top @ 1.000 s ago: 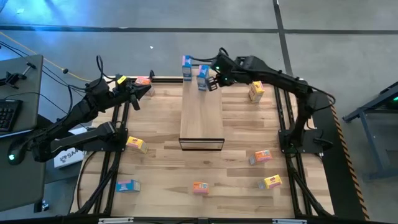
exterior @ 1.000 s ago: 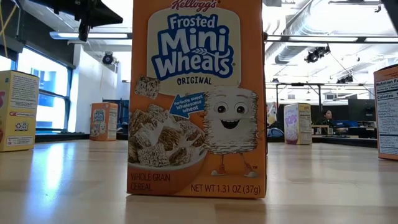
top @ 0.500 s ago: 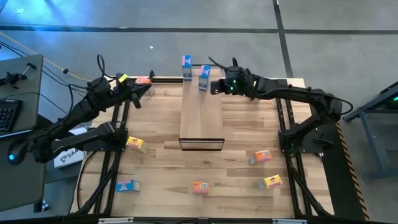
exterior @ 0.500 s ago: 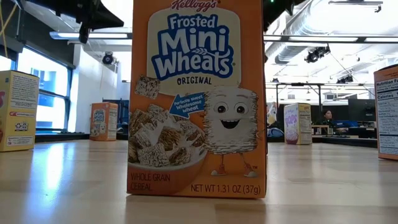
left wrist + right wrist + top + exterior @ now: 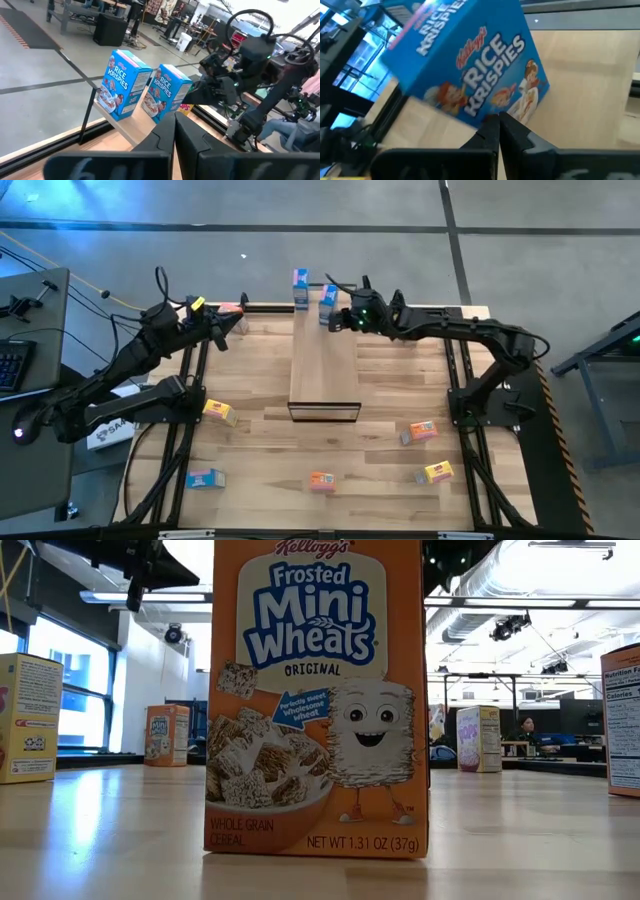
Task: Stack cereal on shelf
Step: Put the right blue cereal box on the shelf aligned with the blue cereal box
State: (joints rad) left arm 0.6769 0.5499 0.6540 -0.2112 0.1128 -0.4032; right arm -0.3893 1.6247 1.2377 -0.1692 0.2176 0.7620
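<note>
Reaching across the shelf's point(image 5: 323, 365) far end, the right gripper point(image 5: 338, 321) sits just beside one blue box point(image 5: 327, 303), fingers together and holding nothing. A second blue box point(image 5: 300, 286) stands next to it on the shelf. The left gripper point(image 5: 236, 324) waits at the table's far left corner, fingers together. Other boxes lie scattered on the table point(image 5: 260, 440).

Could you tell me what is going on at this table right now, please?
The robot is stacking small cereal boxes on the shelf. Two blue Rice Krispies boxes stand at its far end. The right gripper is at the nearer blue box, fingers shut and not holding it. The left gripper waits by an orange box at the far left corner. Several other boxes lie scattered on the table.
</note>
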